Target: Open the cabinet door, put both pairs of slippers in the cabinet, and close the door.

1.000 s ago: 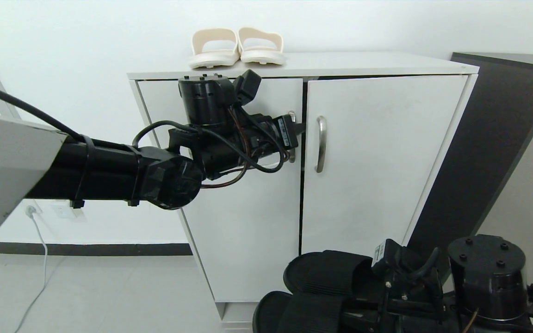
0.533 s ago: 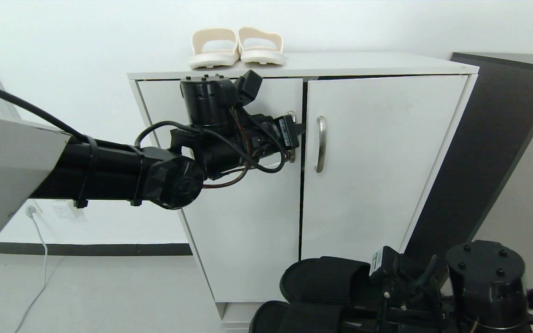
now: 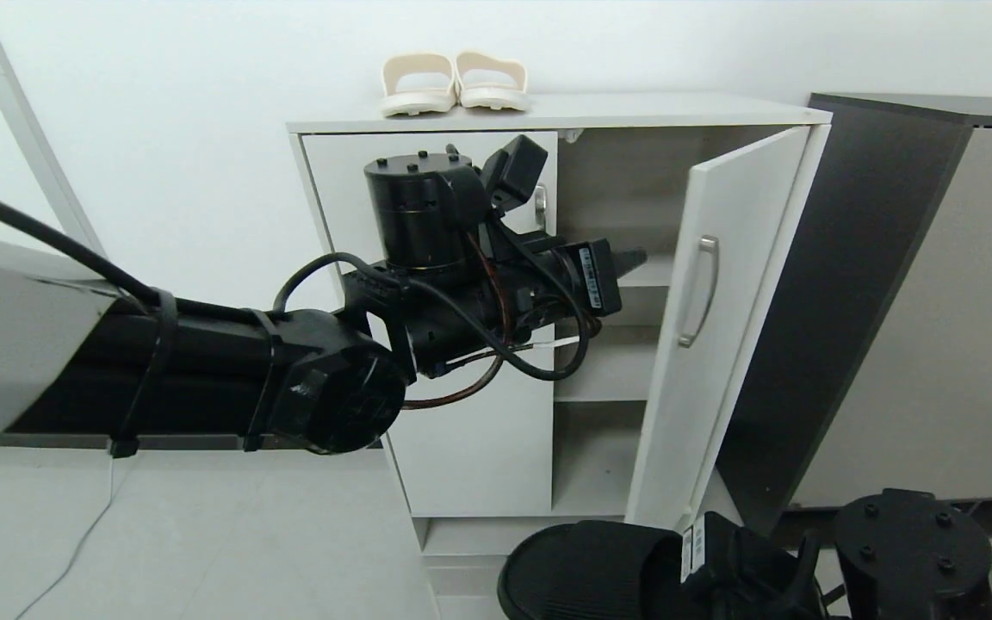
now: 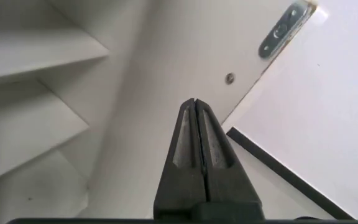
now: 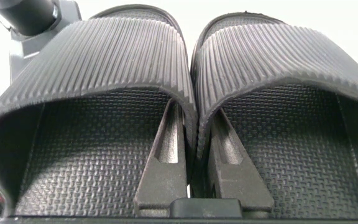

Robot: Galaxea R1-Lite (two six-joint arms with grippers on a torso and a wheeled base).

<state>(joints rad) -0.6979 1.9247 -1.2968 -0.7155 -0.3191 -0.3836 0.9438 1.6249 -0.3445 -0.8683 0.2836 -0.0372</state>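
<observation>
The white cabinet [image 3: 685, 110] has its right door [image 3: 733, 362] swung wide open; the left door [image 3: 479, 456] is closed. Bare shelves [image 3: 604, 383] show inside. My left gripper [image 3: 636, 257] is shut and empty, its tip in the open right half at upper-shelf height; its closed fingers [image 4: 194, 107] point at the open door's inner face. A cream pair of slippers [image 3: 453, 84] rests on the cabinet top. Low in front of the cabinet, my right gripper [image 5: 191, 134] is shut on the black slippers [image 3: 586, 568], clamping the two touching inner strap walls [image 5: 194, 93].
The open door's metal handle [image 3: 698, 291] faces outward. A dark grey panel [image 3: 815, 301] and a light grey cabinet [image 3: 935, 344] stand just right of the open door. Bare floor [image 3: 203, 534] lies to the left, with a thin cable [image 3: 74, 551] across it.
The right door has gone from closed to wide open. My left gripper now points into the opening. The head view has shifted back, and the black slippers sit lower in it.
</observation>
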